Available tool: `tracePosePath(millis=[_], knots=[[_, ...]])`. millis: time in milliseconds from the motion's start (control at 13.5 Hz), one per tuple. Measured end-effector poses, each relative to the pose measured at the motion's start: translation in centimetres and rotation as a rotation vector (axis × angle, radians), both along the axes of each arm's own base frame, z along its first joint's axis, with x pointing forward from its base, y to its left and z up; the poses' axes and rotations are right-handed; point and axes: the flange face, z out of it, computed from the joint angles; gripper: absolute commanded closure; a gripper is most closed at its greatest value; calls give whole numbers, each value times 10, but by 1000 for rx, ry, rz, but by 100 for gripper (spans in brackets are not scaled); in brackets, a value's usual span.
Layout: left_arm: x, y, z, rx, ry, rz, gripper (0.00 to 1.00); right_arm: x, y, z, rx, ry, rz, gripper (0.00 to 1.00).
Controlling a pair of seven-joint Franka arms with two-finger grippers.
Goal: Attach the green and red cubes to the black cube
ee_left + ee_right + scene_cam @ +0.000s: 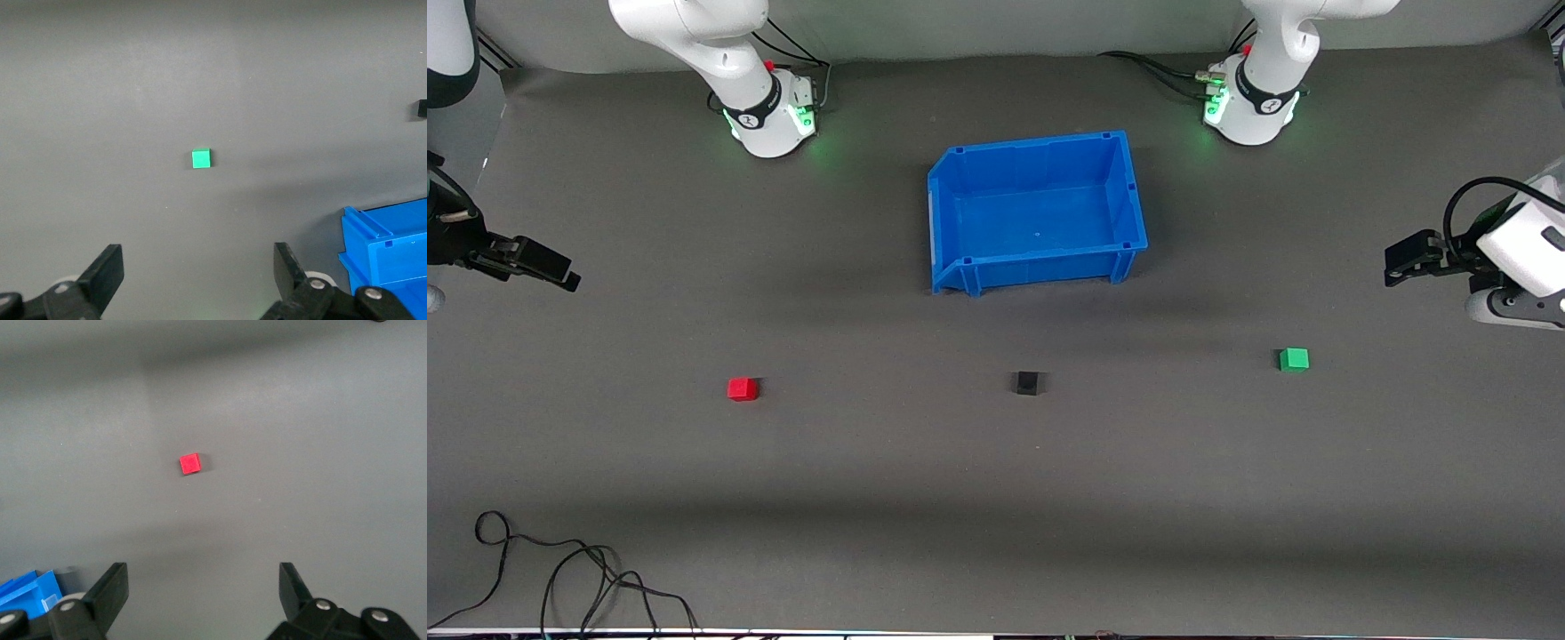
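A: What lies nearest the front camera?

B: A loose black cable (pixel 560 573) at the table's (pixel 996 498) front edge, toward the right arm's end.

A: Where are the cubes?

B: All three rest on the table in a rough row, well apart from one another. The black cube (pixel 1028 383) sits in the middle. The red cube (pixel 743 388) lies toward the right arm's end, the green cube (pixel 1294 359) toward the left arm's end and slightly farther from the camera than the other two. None touches another.

A: What else is near them?

B: A blue bin (pixel 1129 191), upright with its open top showing a bare floor, stands farther from the camera than the black cube.

A: State of the grippers?

B: The left gripper (pixel 199 273) hangs above the table at the left arm's end, fingers (pixel 107 270) spread wide, holding nothing; its wrist view shows the green cube below. The right gripper (pixel 203 593) hangs over the right arm's end, fingers (pixel 115 587) likewise spread and empty, with the red cube below it.
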Motion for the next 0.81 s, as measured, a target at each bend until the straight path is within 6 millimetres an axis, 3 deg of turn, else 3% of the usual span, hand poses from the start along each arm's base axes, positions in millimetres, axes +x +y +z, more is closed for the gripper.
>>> tracePosePath(millis=[593, 815], knots=[[-1, 1, 0, 2, 2, 23, 0, 0, 0, 0, 0, 0, 1, 0], [-6, 4, -3, 20, 42, 208, 0, 0, 0, 0, 0, 0, 1, 0]])
